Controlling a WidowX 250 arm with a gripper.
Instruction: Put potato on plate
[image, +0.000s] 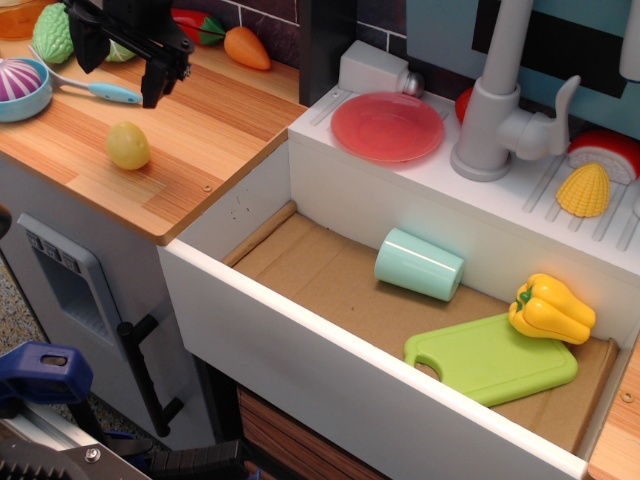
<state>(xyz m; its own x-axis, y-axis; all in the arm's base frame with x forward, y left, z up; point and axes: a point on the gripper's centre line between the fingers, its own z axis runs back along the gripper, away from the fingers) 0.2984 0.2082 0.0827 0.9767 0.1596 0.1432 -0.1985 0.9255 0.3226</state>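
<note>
On the wooden counter (210, 120) at far left, a black pincer (118, 62) hangs with prongs spread and empty just above the potato (128, 145), apparently lining up to grasp it, while the red plate (388, 127) waits bare, well to the right beside the faucet (497, 110).

pale-yellow potato (128, 145), red-pink plate (388, 127), black hand (118, 70)

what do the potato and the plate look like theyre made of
The potato: probably smooth, hard plastic, judging by its even pale-yellow skin with a soft sheen. The plate: likely moulded plastic, uniform red-pink with a shallow rim and a slight gloss.
</note>
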